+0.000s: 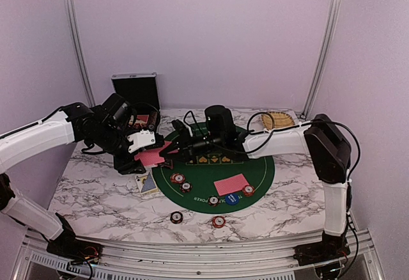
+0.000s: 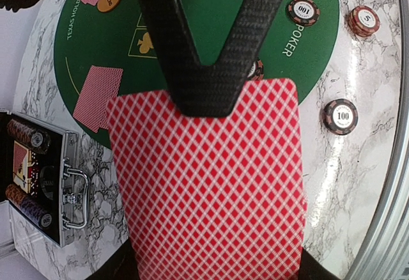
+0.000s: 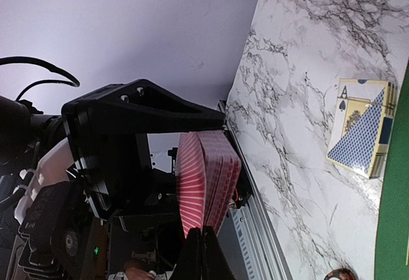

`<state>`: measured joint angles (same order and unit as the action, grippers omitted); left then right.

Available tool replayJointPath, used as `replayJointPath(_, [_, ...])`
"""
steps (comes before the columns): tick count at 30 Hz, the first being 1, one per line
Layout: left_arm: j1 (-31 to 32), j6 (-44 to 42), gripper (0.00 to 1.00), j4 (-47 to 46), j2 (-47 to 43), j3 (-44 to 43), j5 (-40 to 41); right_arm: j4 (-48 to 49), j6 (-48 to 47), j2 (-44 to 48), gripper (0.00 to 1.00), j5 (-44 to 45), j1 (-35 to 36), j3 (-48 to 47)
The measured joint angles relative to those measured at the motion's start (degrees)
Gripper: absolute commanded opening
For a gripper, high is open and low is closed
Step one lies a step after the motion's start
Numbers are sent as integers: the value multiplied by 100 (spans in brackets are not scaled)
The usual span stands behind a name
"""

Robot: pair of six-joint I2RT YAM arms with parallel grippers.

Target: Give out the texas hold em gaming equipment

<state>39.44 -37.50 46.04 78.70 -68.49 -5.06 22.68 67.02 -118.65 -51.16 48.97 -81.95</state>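
My left gripper (image 1: 148,154) clenched the red deck (image 1: 152,157); my right gripper (image 3: 203,254) pinched one card (image 2: 211,190) of it. Few cards (image 1: 231,184) and chips (image 1: 181,179) lay on the green mat (image 1: 211,171), so I judged much dealing was left.

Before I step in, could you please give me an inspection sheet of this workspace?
Surface: marble table with a round green mat; nothing spilled seen.
Job's things: red-backed deck held in the air; cards, blue button and chips on the mat, and more chips on the marble in front.
Clutter: blue card box beside the mat's left edge; open black case at back left; wicker basket at back right.
Grippers: left gripper jaws clamped on the deck; right gripper jaws shut at the deck's edge.
Cables: black cables loop above the right arm.
Surroundings: plain walls, metal posts.
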Motion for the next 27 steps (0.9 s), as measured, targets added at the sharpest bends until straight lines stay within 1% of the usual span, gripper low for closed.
replayJointPath(8, [0,-2,0,-9,0,105,66,-7,-103,568,0,-11,-376,730])
replayJointPath(12, [0,-2,0,-7,-7,164,90,-205,-293,911,0,-9,-699,1137])
replayJointPath(16, [0,-2,0,-2,-42,216,109,-905,-828,1163,0,57,-1021,1222])
replayJointPath(19, [0,-2,0,-4,-68,262,111,-1690,-1421,1266,0,166,-1226,1075])
replayJointPath(23, [-11,2,0,9,-87,337,118,-2914,-2286,1263,0,516,-1349,562])
replayJointPath(27, [-24,4,0,15,-101,389,129,-3823,-2994,1200,0,933,-1351,-83])
